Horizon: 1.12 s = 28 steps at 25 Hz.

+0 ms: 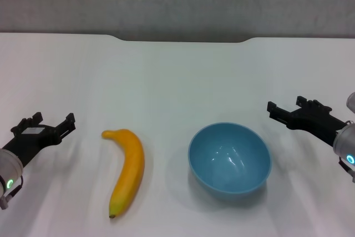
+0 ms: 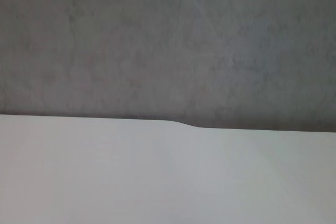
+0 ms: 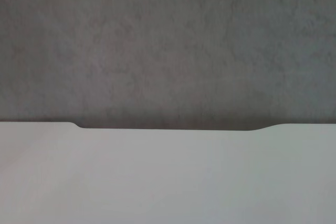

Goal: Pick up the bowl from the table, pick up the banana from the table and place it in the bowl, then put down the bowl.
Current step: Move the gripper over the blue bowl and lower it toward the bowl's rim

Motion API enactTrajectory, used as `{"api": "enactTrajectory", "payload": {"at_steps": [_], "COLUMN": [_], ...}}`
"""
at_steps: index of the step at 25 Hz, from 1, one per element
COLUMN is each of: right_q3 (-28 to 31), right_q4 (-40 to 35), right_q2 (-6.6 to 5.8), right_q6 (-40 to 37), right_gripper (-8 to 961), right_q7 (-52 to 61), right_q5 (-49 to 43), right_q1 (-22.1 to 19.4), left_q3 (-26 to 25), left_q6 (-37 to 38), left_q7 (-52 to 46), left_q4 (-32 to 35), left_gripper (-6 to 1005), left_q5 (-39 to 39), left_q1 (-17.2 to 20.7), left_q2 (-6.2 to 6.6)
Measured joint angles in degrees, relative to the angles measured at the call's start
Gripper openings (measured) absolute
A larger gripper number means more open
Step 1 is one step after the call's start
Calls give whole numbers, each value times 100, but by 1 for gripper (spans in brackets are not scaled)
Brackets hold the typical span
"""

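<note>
Glossy light-blue round bowl (image 1: pixel 229 160) seen on the white flat table (image 1: pixel 177 81), curved yellow banana (image 1: pixel 126 170) just left of it | left gripper (image 1: pixel 47 123) spread, right gripper (image 1: pixel 291 109) spread — both clear (nothing held) | risk: smooth rim may be pushed, not pinched — bowl slides.

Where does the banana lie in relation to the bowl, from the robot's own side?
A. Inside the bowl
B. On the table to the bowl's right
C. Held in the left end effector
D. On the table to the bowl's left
D. In the head view the banana lies flat on the table, left of the empty bowl and apart from it, with no end effector touching it.
</note>
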Motion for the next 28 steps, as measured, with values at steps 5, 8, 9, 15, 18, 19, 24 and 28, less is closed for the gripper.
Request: {"api": "enactTrajectory", "payload": {"at_steps": [5,8,9,15,18,19,24,28], "right_q3": [19,3,2,-15,-14,-14,2,35], "right_q4": [10,-6,-8,-10,-30,-29,-27,-192], "right_q2": [6,0,-1,4,4,5,-25,-46], "right_q6": [0,0,0,-67,-70,-70,-70,-70], "right_gripper": [905,904,904,904,904,904,903,903], "right_q7": [-4,7,9,0,0,0,5,-18], "right_q5": [0,0,0,0,0,0,0,-21], "right_q1": [-22,1,3,12,-7,-14,-12,-146], "left_q3": [-2,-2,-2,-2,-2,-2,-2,-2], "left_q6": [0,-3,-3,-7,-9,-14,-68,-189], "left_q7": [18,-6,-2,-7,-1,1,-24,-45], "left_q4": [-2,-6,-5,-14,-5,-6,-22,-79], "left_gripper": [892,892,892,891,891,891,891,891], "left_q5": [-1,-1,0,-2,11,11,-1,32], "left_q1": [11,10,6,2,-1,0,15,84], "left_q2": [0,2,3,-7,-6,-7,0,4]}}
